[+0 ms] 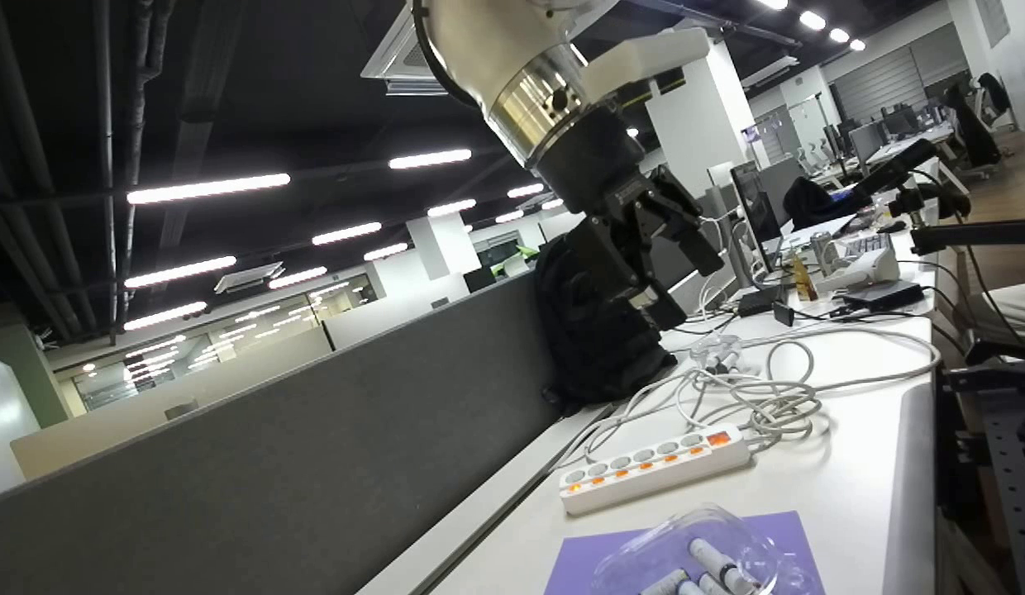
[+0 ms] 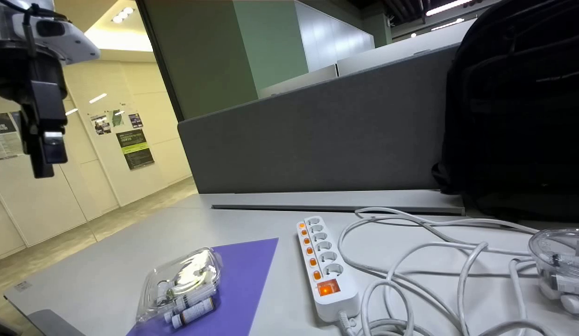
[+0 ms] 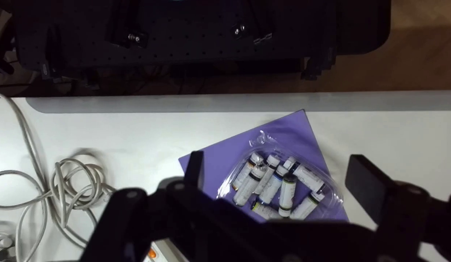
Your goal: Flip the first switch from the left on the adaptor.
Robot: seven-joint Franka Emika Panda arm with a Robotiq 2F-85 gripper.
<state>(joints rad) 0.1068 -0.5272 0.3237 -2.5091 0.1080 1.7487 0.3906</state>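
Observation:
The adaptor is a white power strip (image 1: 657, 486) lying on the table in both exterior views (image 2: 319, 256). It has a row of sockets beside a row of small orange switches and a larger orange-red switch (image 2: 328, 287) at the cable end. The small switch at the opposite end (image 1: 574, 488) is the leftmost in that exterior view. My gripper (image 1: 686, 281) is open and empty, high above the table and apart from the strip. In the wrist view its fingers (image 3: 280, 178) are wide apart; the gripper body hides most of the strip, leaving one corner (image 3: 160, 251).
A clear plastic container (image 2: 180, 284) of several small bottles sits on a purple sheet (image 2: 252, 280) beside the strip. Tangled grey cables (image 1: 777, 405) lie at the strip's cable end. A grey partition (image 1: 314, 479) and a black backpack (image 2: 518, 116) stand behind.

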